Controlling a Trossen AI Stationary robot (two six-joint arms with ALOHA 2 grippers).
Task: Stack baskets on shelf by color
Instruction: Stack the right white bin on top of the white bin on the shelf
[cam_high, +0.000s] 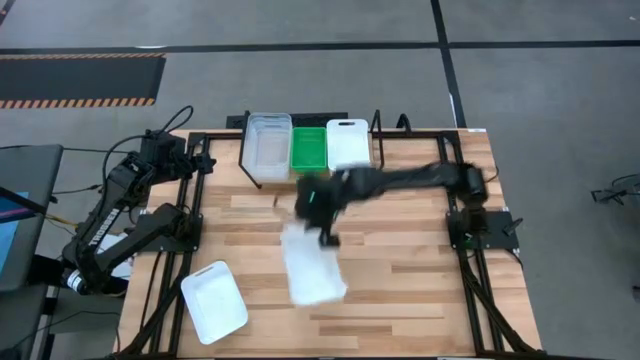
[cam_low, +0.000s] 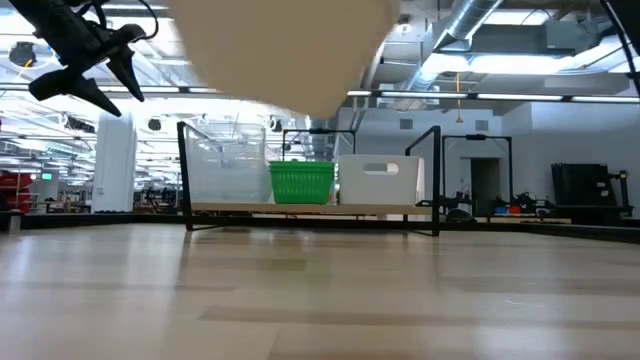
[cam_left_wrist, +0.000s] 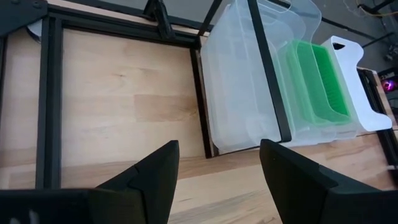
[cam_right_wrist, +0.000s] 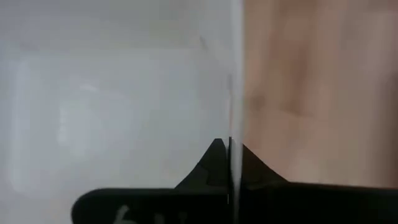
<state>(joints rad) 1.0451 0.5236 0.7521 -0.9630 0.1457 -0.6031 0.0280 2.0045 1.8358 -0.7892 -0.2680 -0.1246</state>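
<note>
A white basket is lifted over the middle of the table by my right gripper, which is shut on it. In the low view it is a pale blur at the top. A second white basket rests on its base near the table's near left corner. On the shelf at the far edge stand clear baskets, a green basket and a white basket. My left gripper hangs open in the air left of the shelf and touches nothing. My right gripper pinches the thin side wall of the white basket, one finger inside the basket and one outside. It comes from above, pointing down, near the basket's far right corner. The basket is lifted clear of the table and hangs below the fingers.
Black frame rails run along the table's left and right sides. Bare wood lies on the near right part of the table and in front of the shelf.
</note>
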